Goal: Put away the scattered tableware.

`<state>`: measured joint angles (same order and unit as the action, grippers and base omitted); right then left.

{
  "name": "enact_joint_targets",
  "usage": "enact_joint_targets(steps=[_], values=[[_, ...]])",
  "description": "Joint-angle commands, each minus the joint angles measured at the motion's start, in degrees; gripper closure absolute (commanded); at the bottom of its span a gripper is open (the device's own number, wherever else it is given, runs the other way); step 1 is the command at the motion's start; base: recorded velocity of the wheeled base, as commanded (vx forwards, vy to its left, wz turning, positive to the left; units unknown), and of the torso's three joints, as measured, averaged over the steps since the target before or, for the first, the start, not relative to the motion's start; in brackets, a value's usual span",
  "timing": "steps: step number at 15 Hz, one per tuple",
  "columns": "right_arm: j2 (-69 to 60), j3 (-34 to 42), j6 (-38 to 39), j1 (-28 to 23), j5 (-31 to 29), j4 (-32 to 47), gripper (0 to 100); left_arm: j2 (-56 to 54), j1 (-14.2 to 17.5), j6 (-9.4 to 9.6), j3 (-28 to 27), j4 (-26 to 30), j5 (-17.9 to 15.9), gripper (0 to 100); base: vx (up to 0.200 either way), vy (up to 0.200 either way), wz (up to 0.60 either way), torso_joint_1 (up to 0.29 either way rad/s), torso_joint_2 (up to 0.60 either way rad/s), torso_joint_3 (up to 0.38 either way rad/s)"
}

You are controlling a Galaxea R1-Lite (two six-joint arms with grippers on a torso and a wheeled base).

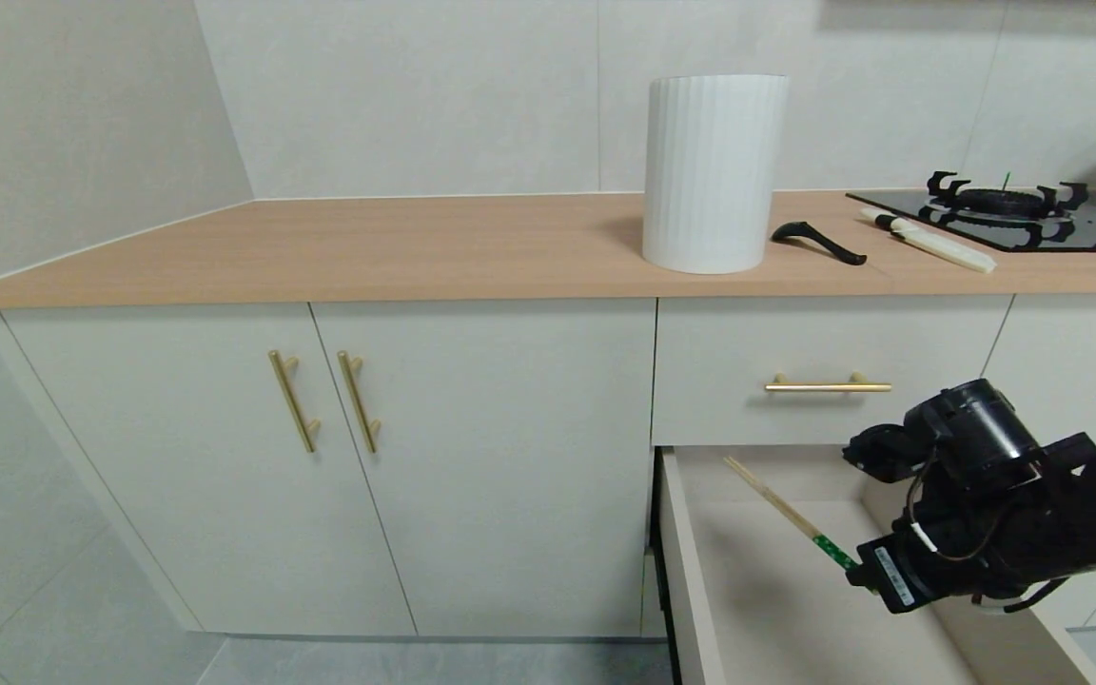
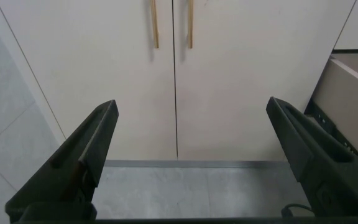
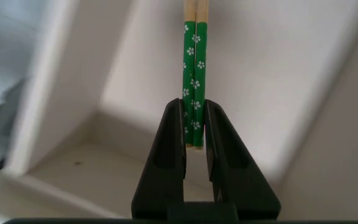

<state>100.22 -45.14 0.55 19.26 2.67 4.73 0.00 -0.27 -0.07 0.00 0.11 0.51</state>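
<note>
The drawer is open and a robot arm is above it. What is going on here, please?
The right gripper is shut on a pair of green-ended chopsticks and holds them over the open drawer, not yet released. The left gripper hangs open in front of the cupboard doors. A knife and a black utensil lie on the counter beside a white canister.

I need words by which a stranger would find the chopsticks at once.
Find the open drawer under the wooden counter, on the robot's right. Over it the right pincer holds two chopsticks. They are pale wood with green flowered ends, unlike the black utensil above.
</note>
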Motion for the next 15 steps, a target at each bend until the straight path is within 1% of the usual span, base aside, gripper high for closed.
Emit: enact_joint_targets(steps=[1, 2, 3, 5, 9, 12, 15], values=[[7.01, -2.49, 2.62, -0.10, -0.30, 0.46, 100, 0.00, 0.00, -0.01, 0.00, -0.02, 0.02, 0, 0.000, 0.000, 0.00, 0.000, 0.00, 0.000], [7.01, -2.49, 2.62, -0.10, -0.30, 0.46, 100, 0.00, 0.00, -0.01, 0.00, -0.02, 0.02, 0, 0.000, 0.000, 0.00, 0.000, 0.00, 0.000], [11.58, -3.73, 4.11, 0.43, -0.30, 0.28, 100, 0.00, 0.00, -0.01, 0.00, 0.07, 0.02, 0, 0.000, 0.000, 0.00, 0.000, 0.00, 0.000], [15.36, -5.40, 4.55, 0.51, -0.03, 0.10, 100, 0.00, 0.00, -0.01, 0.00, 0.07, 0.02, 0, 0.000, 0.000, 0.00, 0.000, 0.00, 0.000], [24.85, -11.11, 11.93, 2.71, 0.05, -0.25, 100, 0.00, 0.00, -0.01, 0.00, -0.02, 0.02, 0, 0.000, 0.000, 0.00, 0.000, 0.00, 0.000], [29.07, -14.36, 15.27, 4.03, -0.38, -0.25, 100, 0.00, 0.00, -0.01, 0.00, -0.02, 0.02, 0, 0.000, 0.000, 0.00, 0.000, 0.00, 0.000], [29.86, -15.33, 15.71, 4.03, -0.47, -0.60, 100, 0.00, 0.00, -0.01, 0.00, -0.02, 0.02, 0, 0.000, 0.000, 0.00, 0.000, 0.00, 0.000]])
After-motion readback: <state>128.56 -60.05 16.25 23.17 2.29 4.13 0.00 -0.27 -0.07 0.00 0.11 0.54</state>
